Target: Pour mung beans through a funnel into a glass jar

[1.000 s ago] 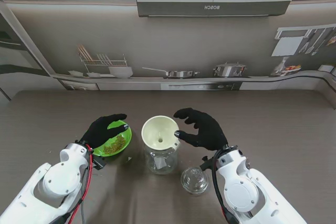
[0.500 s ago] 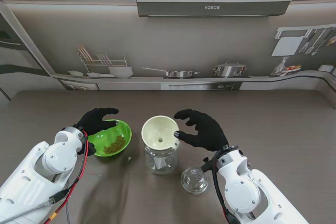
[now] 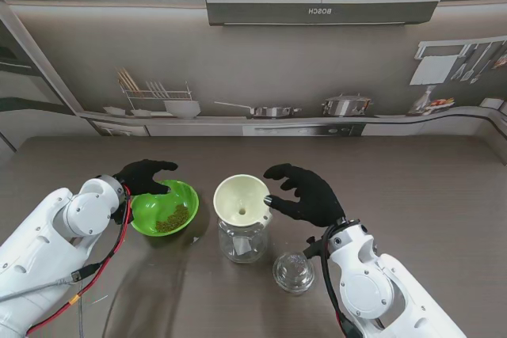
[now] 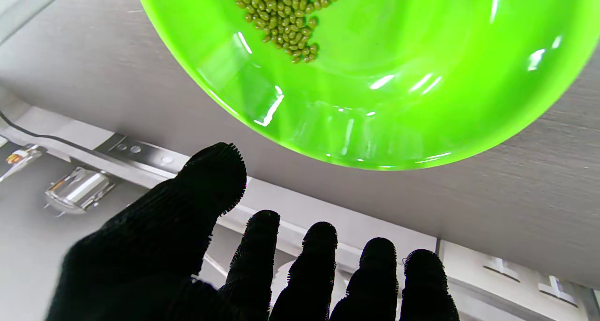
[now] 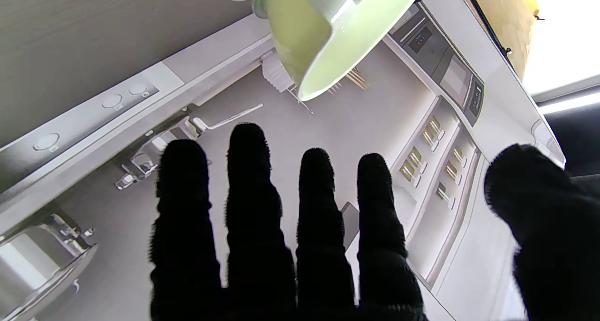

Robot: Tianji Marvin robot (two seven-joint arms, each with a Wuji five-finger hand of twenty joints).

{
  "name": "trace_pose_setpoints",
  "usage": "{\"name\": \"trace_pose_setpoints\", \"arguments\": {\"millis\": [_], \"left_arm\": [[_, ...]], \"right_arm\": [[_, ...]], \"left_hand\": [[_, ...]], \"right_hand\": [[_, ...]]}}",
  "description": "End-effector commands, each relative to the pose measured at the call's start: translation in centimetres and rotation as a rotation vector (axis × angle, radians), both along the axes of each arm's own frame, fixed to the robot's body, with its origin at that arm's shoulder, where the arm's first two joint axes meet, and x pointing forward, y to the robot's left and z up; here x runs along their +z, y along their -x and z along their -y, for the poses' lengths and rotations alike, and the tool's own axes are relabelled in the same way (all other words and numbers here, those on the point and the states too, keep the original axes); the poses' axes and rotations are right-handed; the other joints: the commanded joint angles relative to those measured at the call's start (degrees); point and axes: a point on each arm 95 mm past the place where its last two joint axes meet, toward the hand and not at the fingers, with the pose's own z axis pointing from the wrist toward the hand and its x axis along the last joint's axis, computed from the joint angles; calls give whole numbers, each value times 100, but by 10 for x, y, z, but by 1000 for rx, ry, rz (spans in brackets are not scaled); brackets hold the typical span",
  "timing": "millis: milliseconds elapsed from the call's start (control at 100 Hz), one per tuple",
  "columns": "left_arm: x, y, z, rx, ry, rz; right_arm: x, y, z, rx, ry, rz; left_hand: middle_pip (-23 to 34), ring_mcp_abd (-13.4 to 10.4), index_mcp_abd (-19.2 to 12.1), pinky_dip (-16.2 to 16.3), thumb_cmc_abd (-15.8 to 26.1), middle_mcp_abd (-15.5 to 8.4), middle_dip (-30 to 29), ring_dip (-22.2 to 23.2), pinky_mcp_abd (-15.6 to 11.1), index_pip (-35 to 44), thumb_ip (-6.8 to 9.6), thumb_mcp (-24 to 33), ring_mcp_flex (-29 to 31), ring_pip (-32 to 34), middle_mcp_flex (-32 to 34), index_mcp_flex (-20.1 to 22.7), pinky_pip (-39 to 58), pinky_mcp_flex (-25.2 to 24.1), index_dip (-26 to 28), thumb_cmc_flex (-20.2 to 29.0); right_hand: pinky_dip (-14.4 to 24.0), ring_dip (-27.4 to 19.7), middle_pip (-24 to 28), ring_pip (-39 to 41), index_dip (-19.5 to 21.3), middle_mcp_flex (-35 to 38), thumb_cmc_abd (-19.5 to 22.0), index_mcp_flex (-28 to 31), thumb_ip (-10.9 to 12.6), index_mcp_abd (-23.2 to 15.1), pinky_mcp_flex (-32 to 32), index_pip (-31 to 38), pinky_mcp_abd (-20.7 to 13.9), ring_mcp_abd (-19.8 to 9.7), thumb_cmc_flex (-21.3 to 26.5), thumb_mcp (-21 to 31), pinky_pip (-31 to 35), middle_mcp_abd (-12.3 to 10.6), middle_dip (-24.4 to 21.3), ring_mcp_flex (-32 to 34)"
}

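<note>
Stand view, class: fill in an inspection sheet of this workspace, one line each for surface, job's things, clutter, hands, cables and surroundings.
Surface: grey-brown table, bare around the work area.
Job's things: green bowl holding mung beans; cream funnel seated in the glass jar, to the bowl's right.
Clutter: glass lid lying on the table, nearer to me than the jar, to its right.
Hands: left hand open at the bowl's far left rim, not gripping it; right hand open beside the funnel, whether touching cannot be told.
Cables: red and black cables hanging along the left arm.
Surroundings: printed kitchen backdrop behind the table.
</note>
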Motion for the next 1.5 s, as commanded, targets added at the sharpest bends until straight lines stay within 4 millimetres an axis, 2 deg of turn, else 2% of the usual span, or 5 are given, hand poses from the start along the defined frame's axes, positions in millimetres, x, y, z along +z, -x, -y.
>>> {"name": "trace_pose_setpoints", "arguments": {"millis": [0, 750, 1140, 1310, 1490], "left_arm": [[-3, -2, -4, 11, -13, -33], [-42, -21, -16, 107, -56, -162], [-54, -28, -15, 125, -37, -183], [-59, -31, -15, 136, -41, -170], [-66, -34, -15, 150, -63, -162]], "right_arm": [[-2, 1, -2, 11, 1, -14], [-6, 0, -3, 28, -29, -48], [-7, -1, -3, 31, -31, -59], [-8, -1, -4, 36, -31, -60], [-8, -2, -5, 38, -34, -65]], "left_hand": [[-56, -93, -14, -95, -214, -94, -16, -1, -223, -49, -31, 210, -145, 16, -226, -164, -138, -100, -45, -145], [23, -46, 210, -47, -207, 40, 116, 114, -195, 34, -56, 262, 48, 230, -193, -200, 45, 208, 135, -198], [213, 192, 672, 558, -219, 256, 423, 610, 56, 61, -57, 359, 528, 792, 185, -79, 621, 771, 207, -194], [555, 273, 1035, 1486, -334, 521, 1059, 1373, 10, 317, -107, 636, 986, 1741, 617, 375, 2418, 762, 501, -153], [1182, 226, 1193, 1080, -466, 706, 2020, 2297, -104, 819, -160, 919, 1555, 3286, 1095, 973, 5277, 756, 1061, -107]], "right_hand": [[0, 69, 7, -40, 151, -21, 90, -26, 150, 22, -13, -83, 12, -22, -159, -91, 33, 31, -41, -68], [30, 83, 18, -17, 162, 60, 99, 13, 144, 53, -4, -60, -7, -36, -148, -50, 72, 44, -36, -25], [31, 90, 22, -5, 161, 99, 107, 37, 144, 67, -10, -50, -1, -38, -143, -29, 78, 55, -32, -4], [33, 93, 21, 3, 160, 111, 107, 46, 142, 65, -4, -45, -8, -36, -150, -27, 86, 48, -31, 19], [34, 93, 21, 0, 160, 123, 115, 48, 144, 70, -9, -43, -6, -53, -144, -17, 87, 53, -29, 15]]}}
